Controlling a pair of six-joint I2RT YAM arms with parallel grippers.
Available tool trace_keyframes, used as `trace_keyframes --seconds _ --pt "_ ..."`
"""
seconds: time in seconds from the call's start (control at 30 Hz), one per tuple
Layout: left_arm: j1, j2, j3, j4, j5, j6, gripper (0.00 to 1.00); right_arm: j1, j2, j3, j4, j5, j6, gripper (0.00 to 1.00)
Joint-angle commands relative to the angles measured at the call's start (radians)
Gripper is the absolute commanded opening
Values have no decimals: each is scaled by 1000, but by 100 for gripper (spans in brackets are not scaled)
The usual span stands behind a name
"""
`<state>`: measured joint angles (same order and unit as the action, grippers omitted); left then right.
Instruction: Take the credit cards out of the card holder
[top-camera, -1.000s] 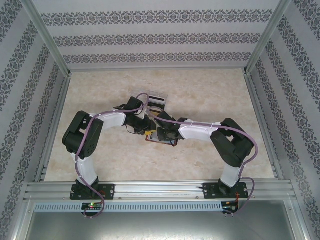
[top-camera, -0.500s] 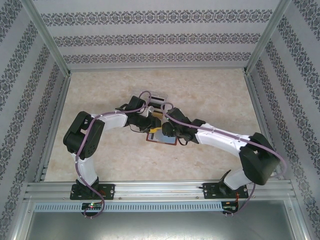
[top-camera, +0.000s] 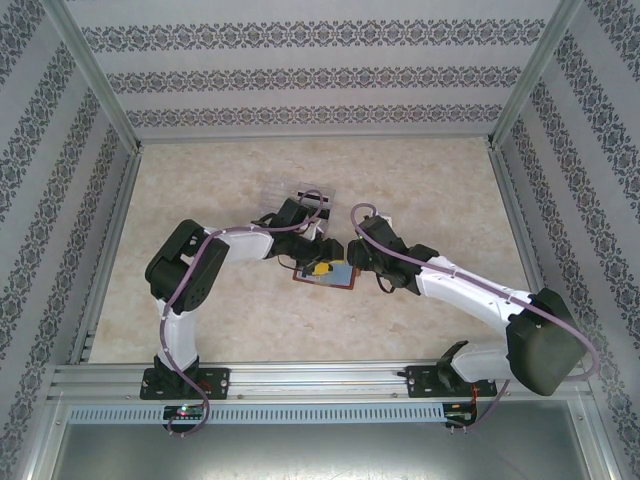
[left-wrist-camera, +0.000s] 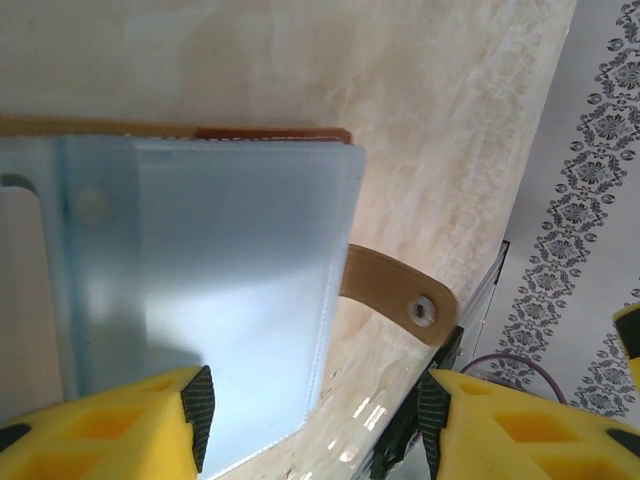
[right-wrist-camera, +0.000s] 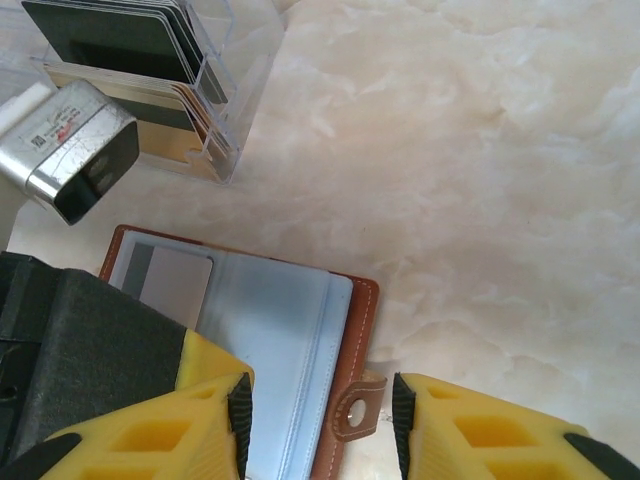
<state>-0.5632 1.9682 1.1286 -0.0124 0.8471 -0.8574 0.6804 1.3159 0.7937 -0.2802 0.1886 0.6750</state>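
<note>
Card holder (top-camera: 328, 277) lies open and flat on bench (top-camera: 440, 190), roughly mid-bench, between the tips of the two arms in the overhead view. Brown cover faces down and pale blue plastic sleeves (left-wrist-camera: 200, 280) face up.

Left claw (left-wrist-camera: 315, 420): yellow fingers (left-wrist-camera: 150, 425) stand apart with nothing clamped. One finger sits over the near corner of the top sleeve; contact cannot be judged. The other is clear of the holder, above bare bench. Brown strap (left-wrist-camera: 395, 295) with a metal snap sticks out from under the sleeves, resting on the bench.

Right claw (right-wrist-camera: 320, 415): jaws apart, gripping nothing, low over the holder's strap edge. In the right wrist view the strap lies in the gap between the fingers. A grey card (right-wrist-camera: 175, 285) sits inside a sleeve pocket on the far page.

Clear box (right-wrist-camera: 240, 95) stands on the bench just beyond the holder, not touching it. Stacked cards (right-wrist-camera: 120, 40) stand on edge inside, leaning. A silver-cased block (right-wrist-camera: 75, 150) shows between box and holder; identity unclear.
</note>
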Motion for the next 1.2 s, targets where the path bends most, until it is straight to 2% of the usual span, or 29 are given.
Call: trace_keyframes --seconds 0.0,0.13,0.23,0.5,0.73,0.87,1.03,1.17 --pt "-3 -45 22 -48 -41 29 55 -8 15 5 23 -55 19 44" --pt "40 -131 -7 -97 -90 55 46 -8 95 41 80 -177 62 41" --pt "80 -178 -31 -156 -148 94 42 -6 165 65 142 -246 119 37" --pt "145 -187 -51 -281 -261 161 31 -11 298 76 283 -314 246 27" --pt "148 -124 -52 -239 -251 134 27 -10 410 91 342 -350 349 21" --pt "148 -107 -47 -228 -219 136 26 -13 415 73 347 -334 366 20" --pt "148 -84 -46 -236 -217 146 18 -26 420 42 365 -344 379 17" --pt "146 -70 -38 -251 -222 149 17 -31 432 45 363 -354 376 16"
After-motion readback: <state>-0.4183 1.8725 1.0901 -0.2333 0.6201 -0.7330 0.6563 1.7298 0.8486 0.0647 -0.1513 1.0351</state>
